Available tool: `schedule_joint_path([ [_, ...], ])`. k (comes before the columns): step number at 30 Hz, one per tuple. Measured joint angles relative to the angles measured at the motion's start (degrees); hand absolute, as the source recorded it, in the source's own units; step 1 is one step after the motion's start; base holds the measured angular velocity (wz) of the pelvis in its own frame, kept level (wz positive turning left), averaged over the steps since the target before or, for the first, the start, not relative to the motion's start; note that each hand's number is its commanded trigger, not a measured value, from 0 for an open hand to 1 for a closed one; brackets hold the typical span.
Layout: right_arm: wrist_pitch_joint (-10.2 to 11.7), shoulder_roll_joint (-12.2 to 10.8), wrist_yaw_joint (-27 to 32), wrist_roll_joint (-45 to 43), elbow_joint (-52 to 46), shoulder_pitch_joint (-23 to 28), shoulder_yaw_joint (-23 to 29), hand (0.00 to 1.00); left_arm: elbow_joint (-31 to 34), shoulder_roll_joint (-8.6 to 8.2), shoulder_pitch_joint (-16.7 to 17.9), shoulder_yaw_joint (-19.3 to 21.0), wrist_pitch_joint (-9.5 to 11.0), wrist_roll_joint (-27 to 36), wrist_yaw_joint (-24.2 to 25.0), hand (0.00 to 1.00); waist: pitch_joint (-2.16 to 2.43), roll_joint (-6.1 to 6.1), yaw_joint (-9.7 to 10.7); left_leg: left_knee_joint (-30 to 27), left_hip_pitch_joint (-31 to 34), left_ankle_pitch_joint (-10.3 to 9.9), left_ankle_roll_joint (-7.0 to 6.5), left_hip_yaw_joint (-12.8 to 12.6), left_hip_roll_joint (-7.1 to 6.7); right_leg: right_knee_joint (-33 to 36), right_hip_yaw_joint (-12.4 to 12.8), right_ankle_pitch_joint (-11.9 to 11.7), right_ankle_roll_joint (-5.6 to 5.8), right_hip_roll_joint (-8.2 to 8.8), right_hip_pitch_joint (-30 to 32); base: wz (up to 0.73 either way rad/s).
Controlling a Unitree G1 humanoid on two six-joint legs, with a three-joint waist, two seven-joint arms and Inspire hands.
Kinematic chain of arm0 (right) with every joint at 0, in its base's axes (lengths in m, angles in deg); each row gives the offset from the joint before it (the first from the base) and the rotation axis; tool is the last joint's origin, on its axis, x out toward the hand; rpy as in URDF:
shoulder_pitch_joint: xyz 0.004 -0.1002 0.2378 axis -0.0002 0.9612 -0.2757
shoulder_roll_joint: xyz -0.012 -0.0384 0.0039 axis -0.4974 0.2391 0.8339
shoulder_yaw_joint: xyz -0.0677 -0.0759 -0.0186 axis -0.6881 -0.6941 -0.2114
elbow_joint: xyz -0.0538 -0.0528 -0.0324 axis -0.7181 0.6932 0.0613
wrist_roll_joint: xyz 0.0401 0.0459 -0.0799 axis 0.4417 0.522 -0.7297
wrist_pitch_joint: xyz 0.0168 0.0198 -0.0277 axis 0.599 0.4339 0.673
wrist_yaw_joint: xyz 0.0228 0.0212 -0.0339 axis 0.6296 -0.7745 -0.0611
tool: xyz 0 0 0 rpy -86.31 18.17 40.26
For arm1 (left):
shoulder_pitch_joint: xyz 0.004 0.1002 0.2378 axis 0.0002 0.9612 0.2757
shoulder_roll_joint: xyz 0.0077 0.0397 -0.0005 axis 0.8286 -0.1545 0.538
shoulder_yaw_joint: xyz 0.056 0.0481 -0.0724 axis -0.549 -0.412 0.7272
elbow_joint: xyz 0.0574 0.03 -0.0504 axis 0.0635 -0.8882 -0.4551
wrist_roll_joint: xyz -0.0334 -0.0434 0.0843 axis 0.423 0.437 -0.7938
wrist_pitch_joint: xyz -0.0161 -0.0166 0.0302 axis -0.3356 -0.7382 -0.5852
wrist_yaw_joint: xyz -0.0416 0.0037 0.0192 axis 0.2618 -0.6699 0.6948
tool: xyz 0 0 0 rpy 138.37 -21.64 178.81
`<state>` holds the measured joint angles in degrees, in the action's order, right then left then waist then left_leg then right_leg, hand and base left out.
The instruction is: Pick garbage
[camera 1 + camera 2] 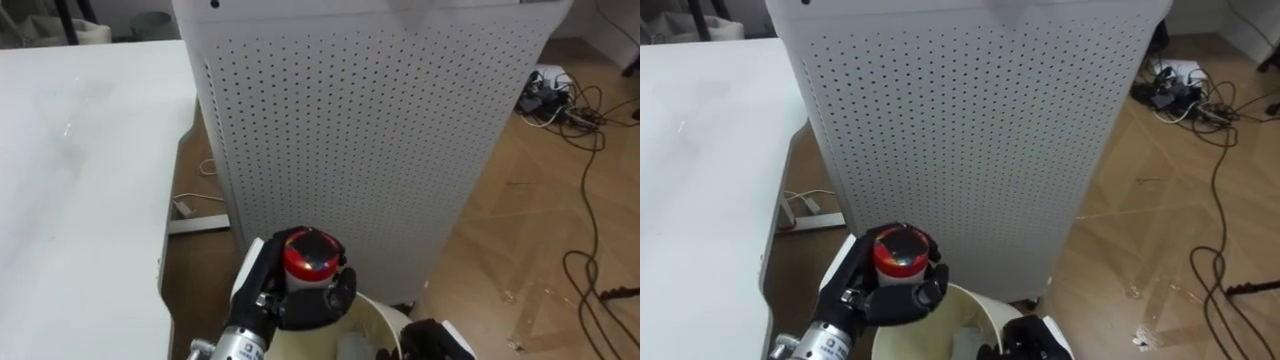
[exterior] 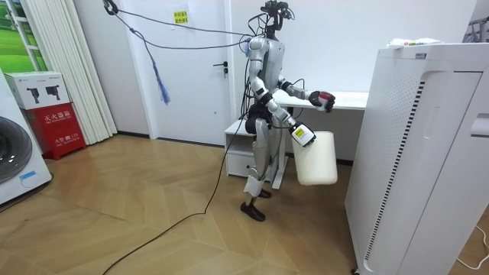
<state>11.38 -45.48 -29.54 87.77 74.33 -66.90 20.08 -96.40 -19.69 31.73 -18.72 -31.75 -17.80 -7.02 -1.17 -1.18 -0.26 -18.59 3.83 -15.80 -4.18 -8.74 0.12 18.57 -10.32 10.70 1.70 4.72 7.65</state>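
Left robot hand (image 1: 288,300) curled round a red-topped container (image 1: 311,255), held just above a white bucket (image 1: 385,312).
The right robot hand (image 1: 435,342) is at the bucket's rim, gripping it. Beyond stands a perforated white cabinet (image 1: 370,130), with a white tabletop (image 1: 80,150) to its left.

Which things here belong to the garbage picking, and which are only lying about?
Belong to the job:
- red-capped can, gripped in the left hand
- white bin below it, at the right hand

Only lying about:
- white table
- perforated white cabinet
- cables on the floor
- red box by the wall
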Motion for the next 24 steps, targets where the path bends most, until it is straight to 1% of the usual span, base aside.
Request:
schedule_joint_path([
  [4, 0.3, 0.6, 0.2, 0.2, 0.0, 0.1, 0.0, 1.00, 1.7, 0.60, 1.2, -0.4, 0.0, -0.1, 0.9, 0.00, 0.09, 0.28, 0.0, 1.4, -1.4, 0.2, 0.30, -0.1, 0.07, -1.0, 0.1, -0.1, -0.01, -0.37, -1.2, -0.01],
  [5, 0.3, 0.7, 0.3, 0.2, 0.0, 0.1, 0.0, 1.00, 2.1, 0.89, 1.6, -0.5, 0.0, -0.1, 1.1, 0.00, 0.15, 0.38, 0.2, 1.5, -1.7, 0.2, 0.37, -0.1, 0.11, -1.2, 0.1, -0.1, -0.01, -0.69, -1.5, -0.04],
  [7, 0.3, 0.8, 0.4, 0.1, 0.1, 0.1, -0.3, 1.00, 2.7, 1.16, 2.2, -0.8, 0.0, -0.1, 1.5, 0.00, 0.31, 0.63, 0.1, 1.7, -2.1, 0.2, 0.39, -0.1, 0.17, -1.8, 0.2, -0.1, -0.05, -0.79, -2.0, -0.02],
  [9, 0.3, 0.9, 0.7, 0.0, 0.3, 0.4, -1.2, 1.00, 2.9, 1.16, 2.8, -1.0, 0.0, -0.1, 1.9, 0.00, 0.33, 1.09, 0.1, 2.7, -2.8, 0.4, 0.66, 0.0, 0.17, -2.1, 0.2, -0.1, -0.05, -0.84, -2.5, 0.00],
  [13, 0.3, 2.2, 1.5, -0.5, 0.3, 0.5, -1.4, 1.00, 3.0, 1.46, 2.9, -0.9, 0.0, 0.0, 2.0, 0.00, 0.34, 1.11, 0.1, 3.3, -3.5, 0.5, 0.84, 0.0, 0.31, -2.3, 0.3, -0.1, -0.05, -0.97, -2.8, -0.05],
  [15, 0.5, 3.0, 1.5, 0.7, 0.3, 0.5, -1.4, 1.00, 3.0, 1.69, 3.0, -0.9, 0.0, 0.0, 2.0, 0.00, 0.35, 1.12, 0.0, 3.3, -3.7, 0.5, 0.86, 0.0, 0.37, -3.1, 0.8, -0.2, -0.18, -1.48, -3.2, -0.10],
  [17, 0.6, 3.0, 1.6, 1.7, 0.3, 0.5, -1.4, 1.00, 3.0, 2.13, 3.1, -1.0, 0.0, 0.0, 2.1, 0.00, 0.35, 1.12, 0.0, 3.6, -4.3, 0.5, 0.87, 0.0, 0.48, -3.4, 0.9, -0.2, -0.20, -1.69, -3.7, -0.07],
  [20, 0.9, 3.1, 2.0, 1.9, 0.3, 0.5, -1.5, 1.00, 2.9, 2.32, 3.3, -1.0, 0.0, -0.1, 2.0, 0.00, 0.33, 1.09, 0.1, 4.8, -5.6, 0.7, 1.20, 0.0, 0.59, -4.2, 1.2, -0.3, -0.35, -2.00, -4.7, -0.05],
  [21, 0.9, 3.1, 2.1, 1.9, 0.3, 0.5, -1.7, 1.00, 2.9, 2.59, 3.3, -0.9, 0.0, -1.0, 1.7, 0.00, 0.33, 1.08, -0.1, 5.5, -6.2, 0.8, 1.39, 0.0, 0.60, -4.5, 1.7, -0.3, -0.35, -2.19, -5.1, -0.07],
  [22, 0.9, 3.1, 2.1, 1.9, 0.4, 0.6, -1.8, 1.00, 3.0, 2.61, 3.4, -0.9, 0.0, -1.7, 1.6, 0.00, 0.32, 1.08, -0.1, 5.9, -6.6, 0.9, 1.45, 0.1, 0.62, -4.9, 1.7, -0.3, -0.35, -2.28, -5.5, -0.05],
  [24, 0.9, 3.0, 2.4, 1.9, 0.3, 1.1, -1.8, 1.00, 3.3, 2.72, 4.2, -0.8, 0.0, -7.0, 0.6, 0.00, 0.32, 1.06, 0.0, 6.2, -7.4, 0.9, 1.48, 0.1, 0.73, -5.1, 1.3, -0.3, -0.35, -2.37, -6.3, 0.00],
])
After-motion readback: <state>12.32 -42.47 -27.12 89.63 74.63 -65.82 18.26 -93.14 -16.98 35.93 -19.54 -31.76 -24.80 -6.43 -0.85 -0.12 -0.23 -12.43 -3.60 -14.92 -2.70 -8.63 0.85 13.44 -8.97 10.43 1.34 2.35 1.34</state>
